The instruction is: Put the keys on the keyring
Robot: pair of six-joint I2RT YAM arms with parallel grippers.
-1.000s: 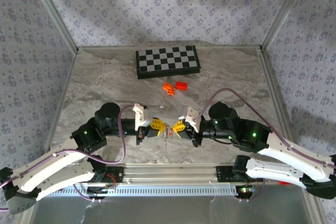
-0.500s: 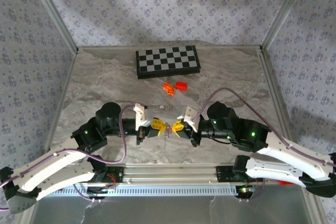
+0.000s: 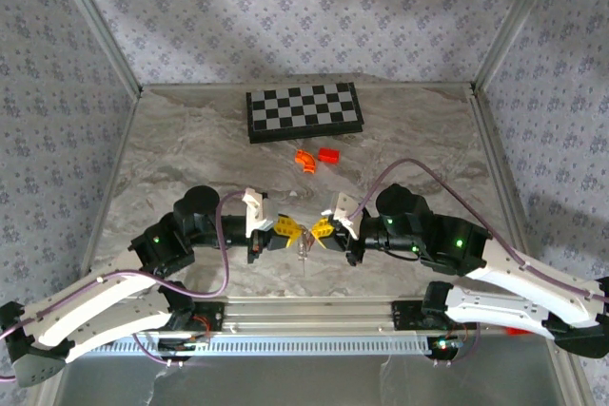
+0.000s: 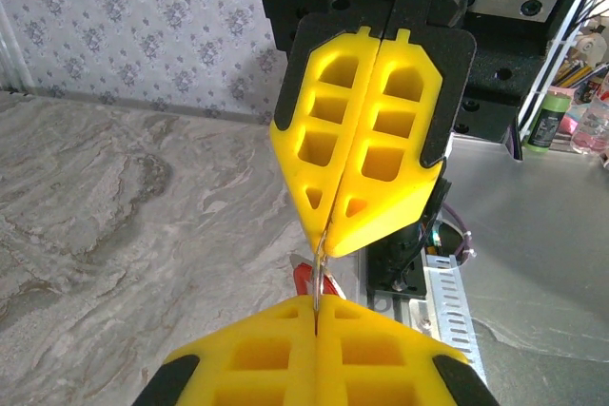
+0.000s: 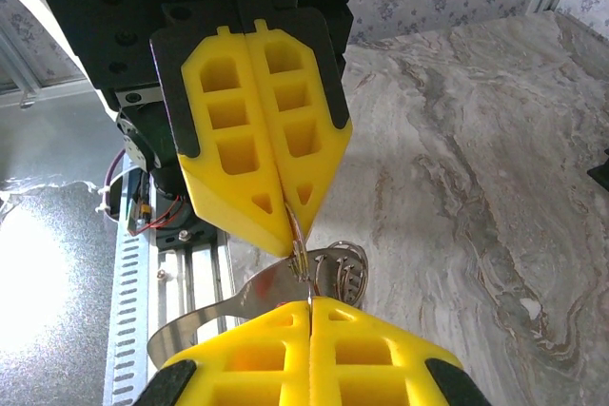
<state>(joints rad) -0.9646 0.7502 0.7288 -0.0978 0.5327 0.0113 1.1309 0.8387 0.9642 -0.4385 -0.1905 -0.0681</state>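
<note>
My left gripper [image 3: 294, 231] and right gripper [image 3: 313, 230] meet tip to tip over the table's front middle. Both are shut on the keyring [image 5: 298, 260], a thin pale wire loop pinched edge-on between the two pairs of yellow fingers. In the left wrist view my own tips [image 4: 315, 306] face the right gripper [image 4: 324, 240], and a small red key [image 4: 304, 281] hangs just behind the wire. In the right wrist view my tips [image 5: 309, 301] face the left gripper [image 5: 290, 235]. A flat silver slotted piece [image 5: 267, 288] and coiled rings [image 5: 353, 269] hang there.
A black-and-white checkerboard [image 3: 304, 111] lies at the back of the marble table [image 3: 190, 154]. An orange curved piece [image 3: 304, 160] and a red block [image 3: 328, 155] sit in front of it. A slotted metal rail [image 3: 304, 316] runs along the near edge.
The right gripper has stayed still. The hanging keyring has swung slightly. The left arm has stayed put.
</note>
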